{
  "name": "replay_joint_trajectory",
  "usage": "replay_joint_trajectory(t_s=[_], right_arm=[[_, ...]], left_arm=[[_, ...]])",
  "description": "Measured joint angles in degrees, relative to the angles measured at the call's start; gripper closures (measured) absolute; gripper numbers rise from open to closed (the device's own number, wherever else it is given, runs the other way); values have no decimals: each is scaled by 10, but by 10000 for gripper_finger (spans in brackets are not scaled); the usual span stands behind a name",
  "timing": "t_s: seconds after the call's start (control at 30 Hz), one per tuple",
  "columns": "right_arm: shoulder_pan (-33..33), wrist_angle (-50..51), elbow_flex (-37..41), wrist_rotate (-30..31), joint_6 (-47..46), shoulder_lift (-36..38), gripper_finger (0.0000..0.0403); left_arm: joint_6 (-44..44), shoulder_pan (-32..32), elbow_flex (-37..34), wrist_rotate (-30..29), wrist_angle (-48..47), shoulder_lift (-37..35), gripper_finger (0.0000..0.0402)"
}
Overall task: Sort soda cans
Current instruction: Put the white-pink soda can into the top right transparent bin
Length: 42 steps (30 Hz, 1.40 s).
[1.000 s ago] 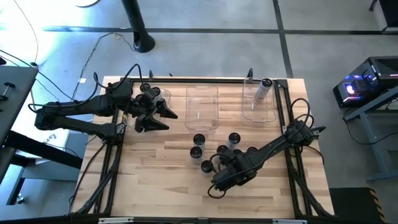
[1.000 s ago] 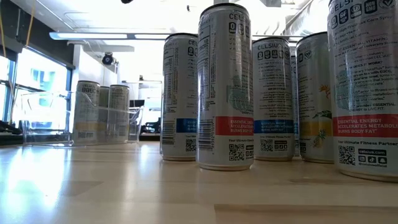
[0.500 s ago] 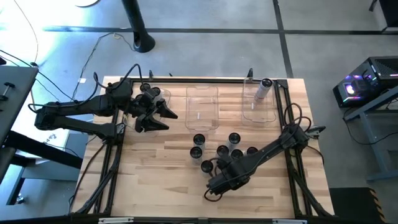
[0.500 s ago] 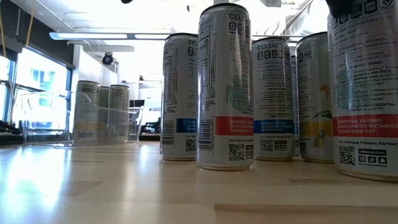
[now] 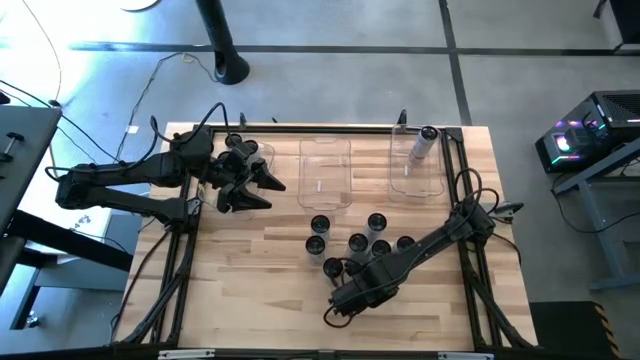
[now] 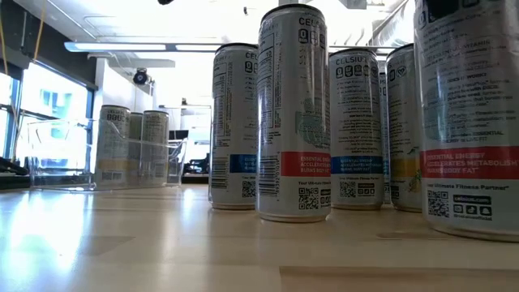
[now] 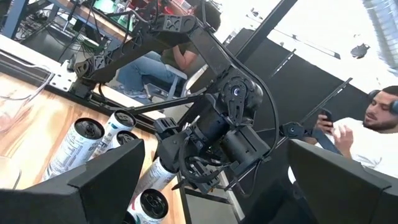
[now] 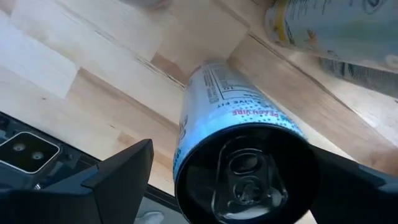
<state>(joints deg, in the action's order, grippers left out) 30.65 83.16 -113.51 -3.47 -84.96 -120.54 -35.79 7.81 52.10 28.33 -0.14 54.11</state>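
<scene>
Looks like a robotics lab: wooden table [image 5: 250, 280] on a bare concrete floor [image 5: 330, 70], a lit-up computer [image 5: 580, 135] alongside, cables [image 5: 30, 60] trailing around.

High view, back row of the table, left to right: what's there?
Left gripper, open, beside the clear bin holding upright cans → empty clear rectangular plastic bin → clear bin with one silvery can standing in it.

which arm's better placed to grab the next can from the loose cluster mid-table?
Right. The right gripper is open with a can between its fingers, at the cluster's near edge. The left gripper hangs open by the left bin, apart from the cluster.
</scene>
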Motion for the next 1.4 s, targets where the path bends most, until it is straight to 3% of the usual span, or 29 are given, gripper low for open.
replay_joint_trajectory(t_s=[0.33, 0.67, 0.93, 1.2, 1.3, 1.4], right_arm=[[-7, -8, 0, 9, -3, -15, 50], [-7, -21, 0, -12, -1, -31, 163], [-3, -21, -29, -17, 14, -31, 163], [12, 18, -214, 34, 41, -31, 163], [23, -38, -180, 59, 32, 21, 163], [33, -30, -170, 92, 13, 55, 163]], left_arm=[[0, 0, 0, 1, 0, 0, 17], [0, 0, 0, 1, 0, 0, 17], [0, 0, 0, 1, 0, 0, 17], [0, 0, 0, 1, 0, 0, 17], [0, 0, 0, 1, 1, 0, 17], [0, 0, 0, 1, 1, 0, 17]])
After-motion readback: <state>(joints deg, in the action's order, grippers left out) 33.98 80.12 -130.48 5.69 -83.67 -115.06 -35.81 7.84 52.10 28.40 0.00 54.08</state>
